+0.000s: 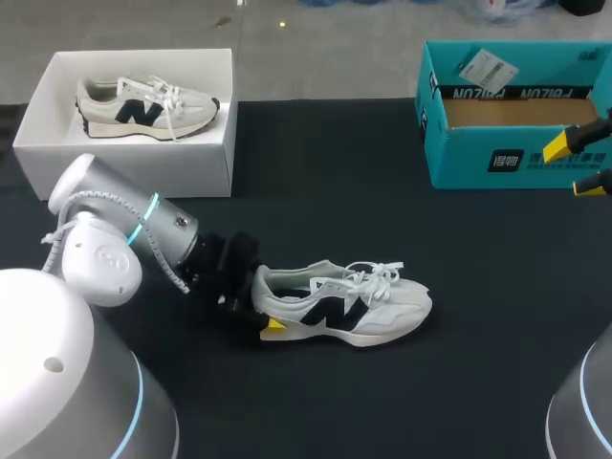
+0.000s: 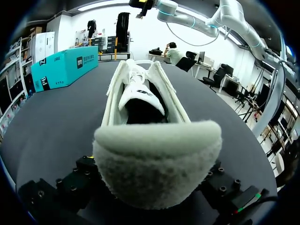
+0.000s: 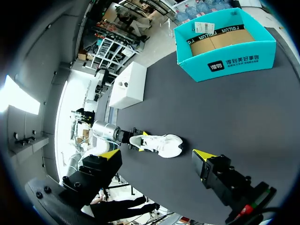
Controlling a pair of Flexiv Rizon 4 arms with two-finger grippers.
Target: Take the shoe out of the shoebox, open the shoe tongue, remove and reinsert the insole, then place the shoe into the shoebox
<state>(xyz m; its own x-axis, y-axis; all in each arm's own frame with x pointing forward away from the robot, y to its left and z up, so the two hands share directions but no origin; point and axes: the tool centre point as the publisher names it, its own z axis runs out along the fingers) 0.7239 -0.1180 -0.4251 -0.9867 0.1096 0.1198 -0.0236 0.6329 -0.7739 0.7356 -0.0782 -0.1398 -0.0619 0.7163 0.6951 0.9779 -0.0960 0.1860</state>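
Head view: I log left gripper (image 1: 263, 304) clamping the shoe (image 1: 356, 308) heel between its fingers; right gripper (image 1: 572, 168) spread, well apart.

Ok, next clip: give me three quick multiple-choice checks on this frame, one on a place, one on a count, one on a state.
1. Where is the left gripper?
A. Inside the teal box
B. At the heel of the shoe on the table
C. Over the white box

2. How many shoes show?
A. One
B. Two
C. Three

3. How is the teal box?
A. Lidded
B. Open, holding a shoe
C. Open and empty

Answers:
1 B: in the head view the left gripper sits at that shoe's heel.
2 B: there is the shoe on the table and a second shoe in the white box.
3 C: only the box's bare cardboard floor shows.
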